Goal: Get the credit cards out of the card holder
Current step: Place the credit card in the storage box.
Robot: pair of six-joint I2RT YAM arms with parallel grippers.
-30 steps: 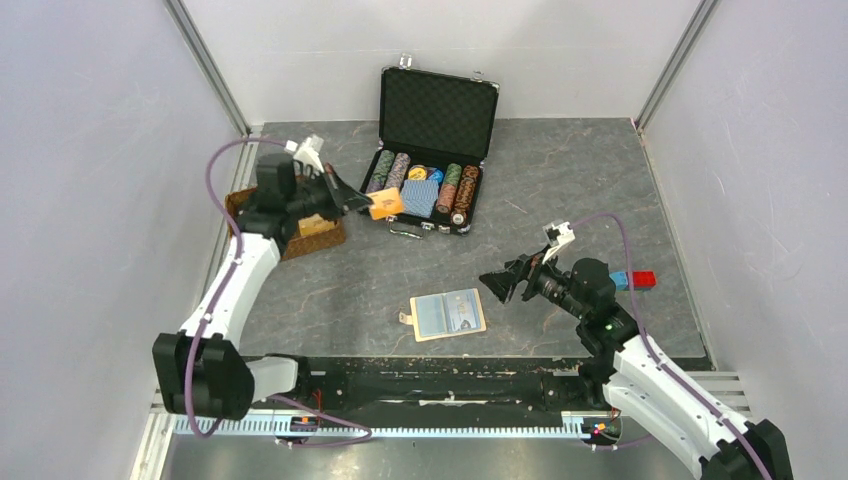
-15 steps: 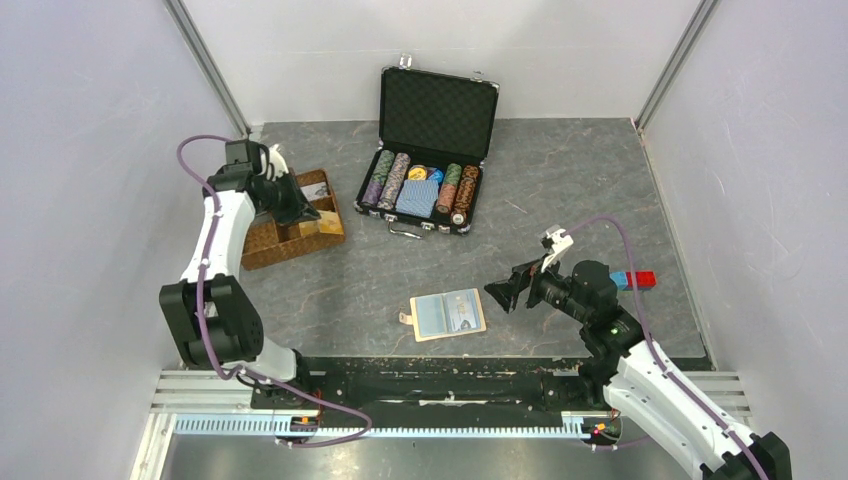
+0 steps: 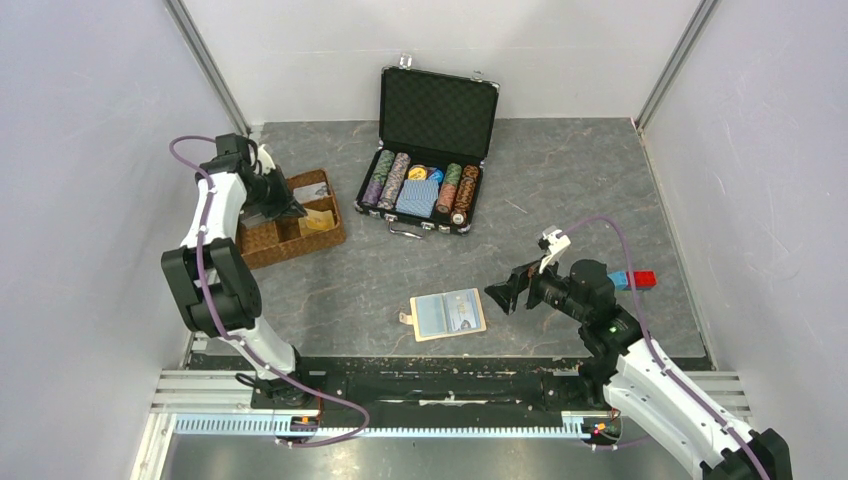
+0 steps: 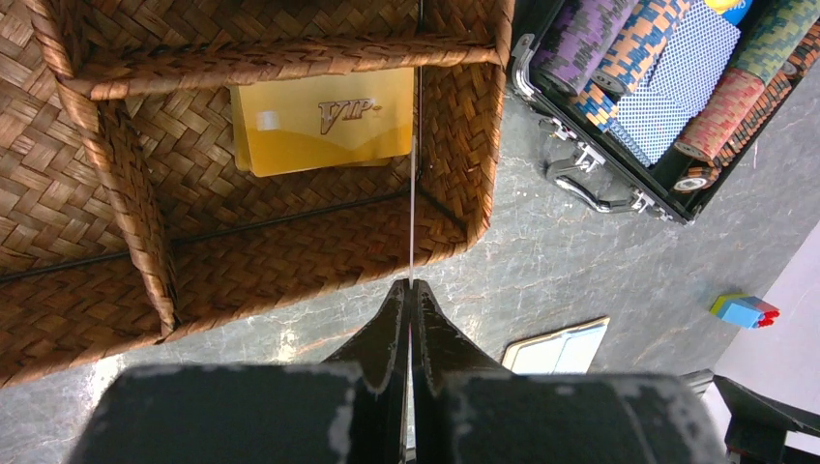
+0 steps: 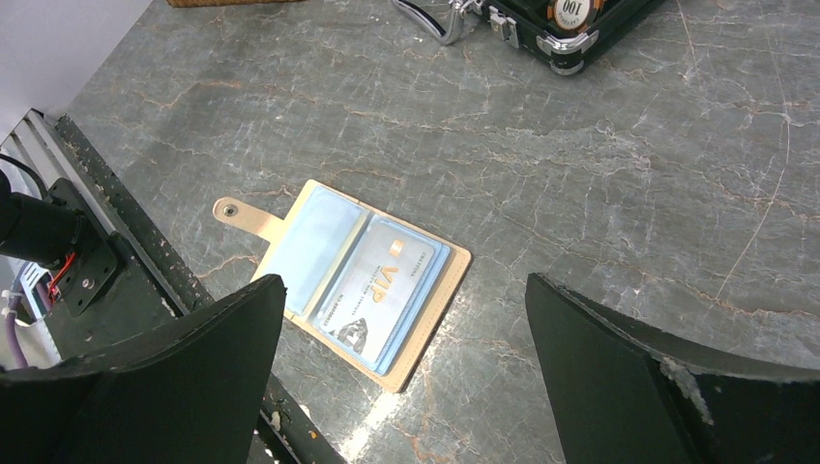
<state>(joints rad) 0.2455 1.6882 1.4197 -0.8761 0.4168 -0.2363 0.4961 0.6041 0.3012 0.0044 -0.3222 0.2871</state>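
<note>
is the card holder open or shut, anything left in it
Open, spread flat. The card holder is not empty: a VIP card shows in one pocket; the other pocket looks empty.

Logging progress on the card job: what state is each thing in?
Tan leather-look card holder: open flat, pale VIP card inside.
Black hard case: lid up.
Yellow plastic VIP card: lying in brown wicker tray.
Left end effector: shut on thin edge-on card.
Right end effector: open, empty.
</note>
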